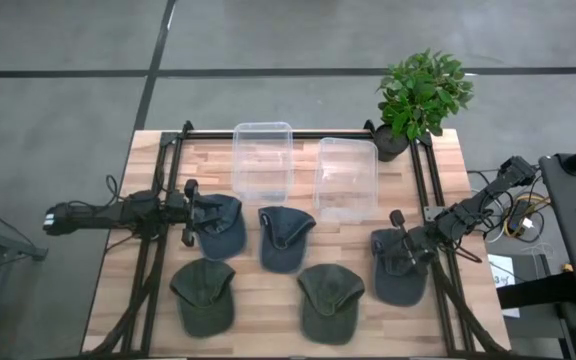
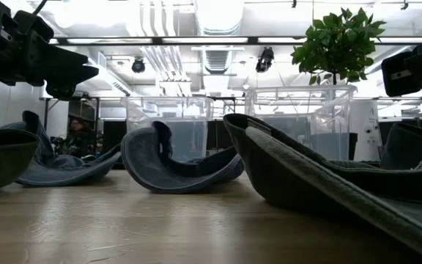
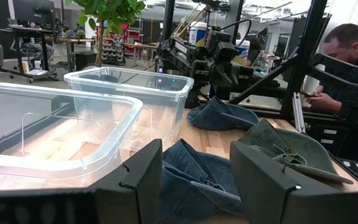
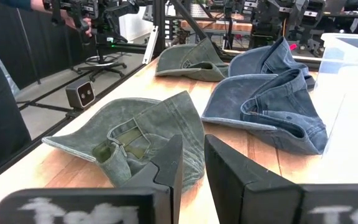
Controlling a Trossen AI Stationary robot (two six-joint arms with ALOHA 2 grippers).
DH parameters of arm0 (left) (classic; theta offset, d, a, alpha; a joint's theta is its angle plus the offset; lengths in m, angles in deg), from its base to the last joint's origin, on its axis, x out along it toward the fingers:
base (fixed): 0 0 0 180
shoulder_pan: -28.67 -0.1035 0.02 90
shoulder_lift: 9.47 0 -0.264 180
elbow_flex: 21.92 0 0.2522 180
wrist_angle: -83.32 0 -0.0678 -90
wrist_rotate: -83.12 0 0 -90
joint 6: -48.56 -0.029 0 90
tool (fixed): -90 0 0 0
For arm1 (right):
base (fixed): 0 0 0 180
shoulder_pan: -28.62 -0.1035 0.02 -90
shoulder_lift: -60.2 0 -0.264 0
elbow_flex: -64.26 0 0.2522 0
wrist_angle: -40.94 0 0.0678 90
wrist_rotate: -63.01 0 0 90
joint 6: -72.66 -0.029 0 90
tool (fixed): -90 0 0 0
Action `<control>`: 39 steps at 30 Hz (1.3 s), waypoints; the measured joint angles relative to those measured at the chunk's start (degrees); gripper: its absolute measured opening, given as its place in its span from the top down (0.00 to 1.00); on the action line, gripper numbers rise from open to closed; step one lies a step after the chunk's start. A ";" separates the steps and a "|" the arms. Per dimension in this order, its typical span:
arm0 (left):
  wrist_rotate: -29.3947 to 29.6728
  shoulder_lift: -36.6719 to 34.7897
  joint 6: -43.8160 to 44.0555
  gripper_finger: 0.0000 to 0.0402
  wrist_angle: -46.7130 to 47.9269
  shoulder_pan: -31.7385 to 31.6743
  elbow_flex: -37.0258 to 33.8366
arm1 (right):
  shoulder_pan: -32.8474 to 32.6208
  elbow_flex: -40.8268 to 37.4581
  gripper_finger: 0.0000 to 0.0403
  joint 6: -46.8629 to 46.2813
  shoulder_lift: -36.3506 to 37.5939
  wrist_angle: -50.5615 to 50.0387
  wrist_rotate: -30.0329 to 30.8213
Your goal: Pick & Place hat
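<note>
Five caps lie upside down on the wooden table. The left blue cap (image 1: 220,226) lies under my left gripper (image 1: 190,212), which hovers open above it. Between its fingers in the left wrist view (image 3: 196,180) shows the middle blue cap (image 3: 194,174). My right gripper (image 1: 399,240) hangs over the right blue cap (image 1: 400,268). In its own view (image 4: 193,165) only a narrow gap parts its fingers, with nothing in it. Two green caps (image 1: 204,296) (image 1: 330,302) rest near the table's near edge. In the low view both grippers (image 2: 50,66) (image 2: 416,70) are well above the table.
Two clear plastic bins (image 1: 262,160) (image 1: 346,178) stand side by side toward the far edge. A potted plant (image 1: 420,95) is at the far right corner. A black frame (image 1: 158,200) runs along the table's left, far and right sides. A person (image 3: 353,68) stands beyond the right edge.
</note>
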 joint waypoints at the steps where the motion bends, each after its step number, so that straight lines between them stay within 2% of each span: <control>1: 0.00 0.00 0.00 0.55 0.00 0.00 0.00 | 0.00 0.00 0.85 0.00 0.00 0.01 0.00; 39: -0.04 0.00 0.02 0.55 -1.07 -0.01 0.00 | -0.01 0.02 0.85 -2.40 0.02 1.04 0.09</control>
